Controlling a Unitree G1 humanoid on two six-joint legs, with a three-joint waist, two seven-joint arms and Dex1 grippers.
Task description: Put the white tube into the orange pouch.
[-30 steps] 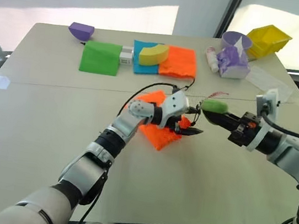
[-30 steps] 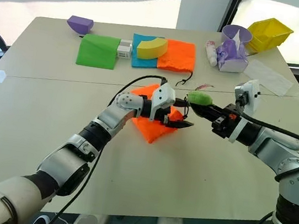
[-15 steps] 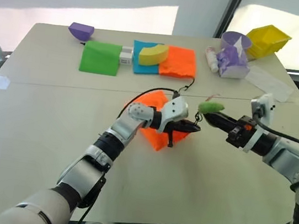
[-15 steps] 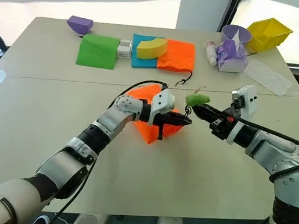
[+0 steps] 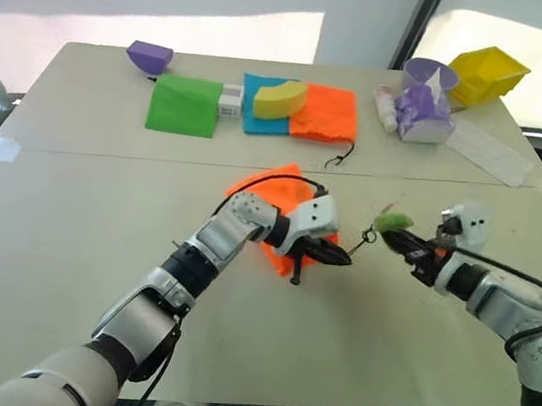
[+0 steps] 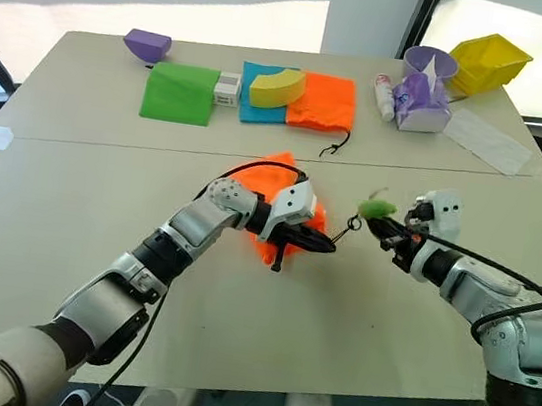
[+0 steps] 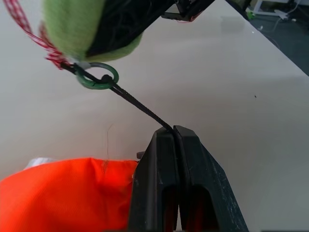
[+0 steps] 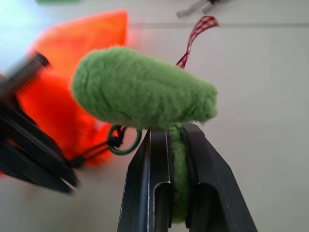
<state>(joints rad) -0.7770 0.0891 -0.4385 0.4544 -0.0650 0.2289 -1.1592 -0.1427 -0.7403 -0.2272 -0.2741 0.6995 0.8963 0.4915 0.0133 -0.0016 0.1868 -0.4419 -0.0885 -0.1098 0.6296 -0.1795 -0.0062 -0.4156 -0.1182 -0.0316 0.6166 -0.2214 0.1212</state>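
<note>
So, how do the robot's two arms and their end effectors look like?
Both arms are silver-grey metal with black joint bands. A black cable loops over the left wrist. Each wrist carries a white housing. The left end effector and the right end effector each have two slim black fingers.

Bright daylight comes from the far side, with washed-out glare on the wall and past the table (image 5: pixel 65 235). Arm shadows on the tabletop are soft. In the right wrist view the pom-pom (image 8: pixel 140 94) is fairly sharp, while the pouch (image 8: pixel 72 72) and the other gripper (image 8: pixel 34 154) are blurred
</note>
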